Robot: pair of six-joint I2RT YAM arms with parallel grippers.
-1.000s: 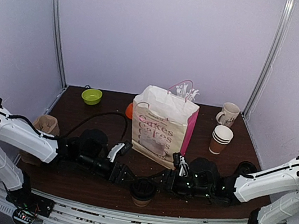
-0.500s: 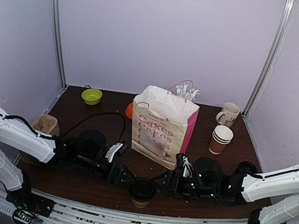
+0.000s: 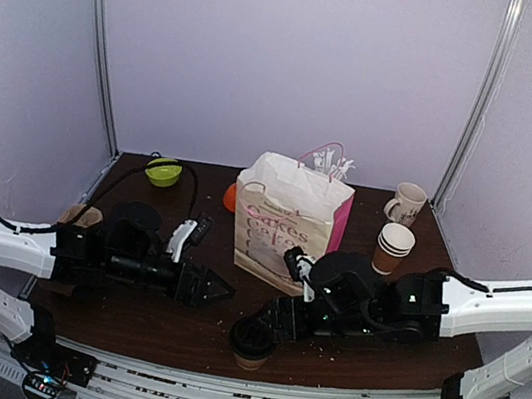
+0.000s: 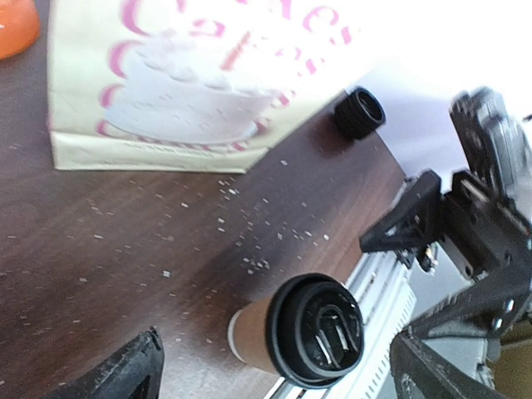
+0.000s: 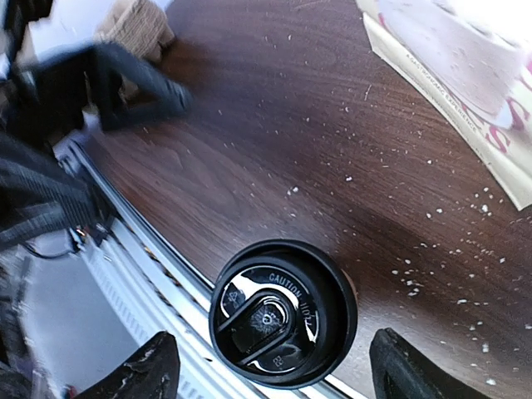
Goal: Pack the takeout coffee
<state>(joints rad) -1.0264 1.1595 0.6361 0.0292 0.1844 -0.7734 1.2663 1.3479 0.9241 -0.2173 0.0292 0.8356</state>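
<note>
Now both end effectors have their fingers spread wide apart; the left end effector (image 3: 221, 290) and the right end effector (image 3: 273, 320) face each other low over a dark brown wood-grain desk (image 3: 144, 327) flecked with pale crumbs; pale lilac walls enclose it; the takeout coffee (image 3: 251, 342), a kraft-paper cup under a round black lid, stands upright at the near edge, close to both; behind it, a cream paper bag (image 3: 287, 228) with pink lettering shows crumpled white paper on top.
</note>
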